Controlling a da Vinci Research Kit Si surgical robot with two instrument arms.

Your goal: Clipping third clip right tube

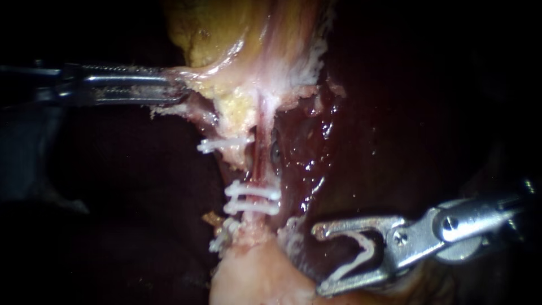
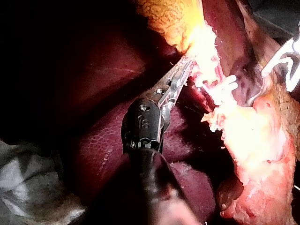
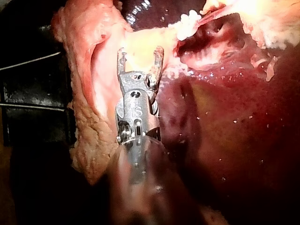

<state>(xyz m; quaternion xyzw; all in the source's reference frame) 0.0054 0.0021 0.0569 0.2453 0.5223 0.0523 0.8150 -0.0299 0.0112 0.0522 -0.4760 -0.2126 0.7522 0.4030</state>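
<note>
Right tube (image 1: 260,164) stands well apart from your right instrument (image 1: 319,260), whose jaws are spread wide yet carry a loaded clip (image 1: 368,248) between them, each jaw touching one leg of it. That instrument hovers low over the dark liver (image 1: 367,141), beside a pale lump of tissue (image 1: 254,279), with nothing but the clip in its mouth. Across the field, your left instrument (image 1: 175,90) has its jaws closed on the edge of the pale yellow tissue (image 1: 195,76) above the tube and seems to be holding it taut. The tube already wears an upper white clip (image 1: 252,193) and a lower white clip (image 1: 252,209) close under it. You appear to be at the approach: clip loaded, not yet at the tube. Next you will likely need to bring the open jaws across to a bare stretch of tube, get both legs fully around it, then close. Further white clips (image 1: 223,145) lie to the other side; what they sit on is hard to make out. The tube's far side is hidden, and your right wrist view barely shows it.
</note>
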